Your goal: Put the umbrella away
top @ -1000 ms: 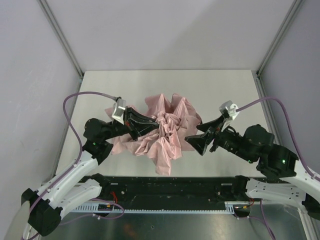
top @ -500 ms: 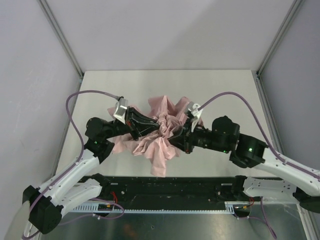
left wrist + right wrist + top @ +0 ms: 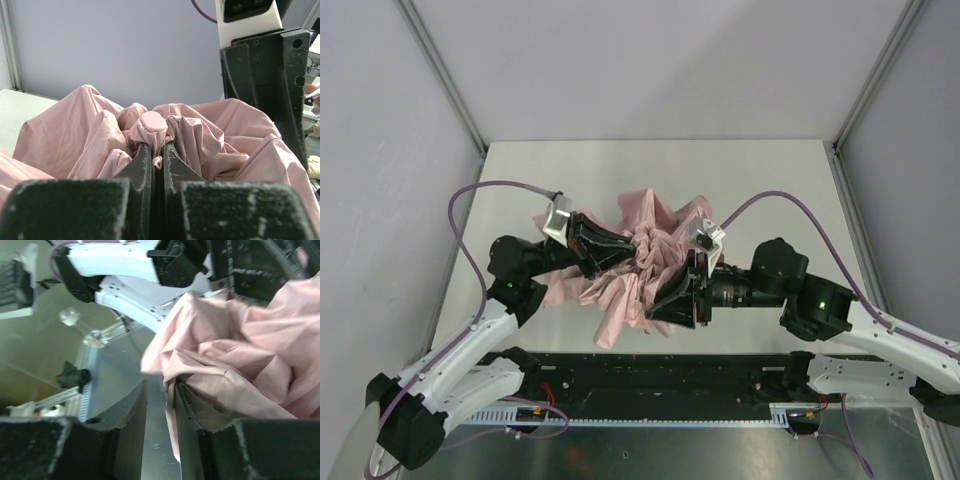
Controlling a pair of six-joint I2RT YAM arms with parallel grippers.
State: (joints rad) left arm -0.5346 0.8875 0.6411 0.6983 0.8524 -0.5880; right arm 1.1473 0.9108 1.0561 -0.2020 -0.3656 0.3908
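Note:
The umbrella is held up as a crumpled heap of pale pink fabric above the middle of the table; its shaft and handle are hidden. My left gripper reaches in from the left and is shut on a fold of fabric just below the umbrella's round pink top cap, as the left wrist view shows. My right gripper is at the heap's near side. In the right wrist view its jaws stand a narrow gap apart, with a hanging edge of the umbrella against the right finger.
The white table has grey walls at the back and both sides, with a metal rail along its near edge. The right arm's wrist stands close behind the heap in the left wrist view. The left arm shows across the right wrist view.
My right gripper came in from the right of the umbrella, then swung to the heap's near side as its jaws narrowed. The fabric shifted slightly. The left gripper kept its hold.

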